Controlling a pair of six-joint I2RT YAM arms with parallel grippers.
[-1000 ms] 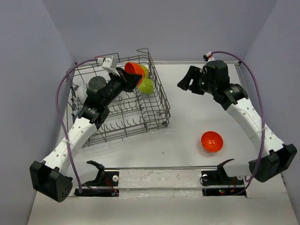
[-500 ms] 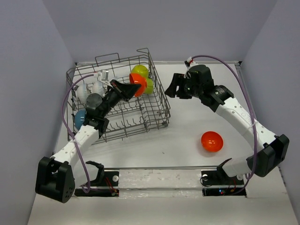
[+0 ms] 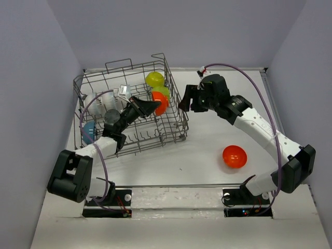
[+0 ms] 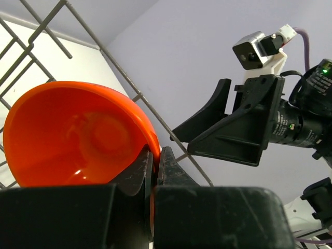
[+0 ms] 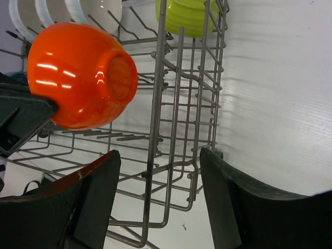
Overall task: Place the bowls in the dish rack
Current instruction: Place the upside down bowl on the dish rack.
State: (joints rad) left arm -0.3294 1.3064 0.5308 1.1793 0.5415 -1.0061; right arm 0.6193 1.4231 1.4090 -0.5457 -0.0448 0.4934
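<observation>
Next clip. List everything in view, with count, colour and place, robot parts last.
table: one, white, under everything.
rack: one, grey wire, left half of the table.
held bowl: one, orange, at the rack's right side, gripped by its rim.
loose bowl: one, orange, on the table right of the rack.
green bowls: two, yellow-green, rack's far right corner.
white bowls: at least two, white, rack's far left.
blue bowl: one, blue, rack's near left.
left gripper: one, black, shut on the held bowl.
right gripper: one, black, open and empty at the rack's right wall.
</observation>
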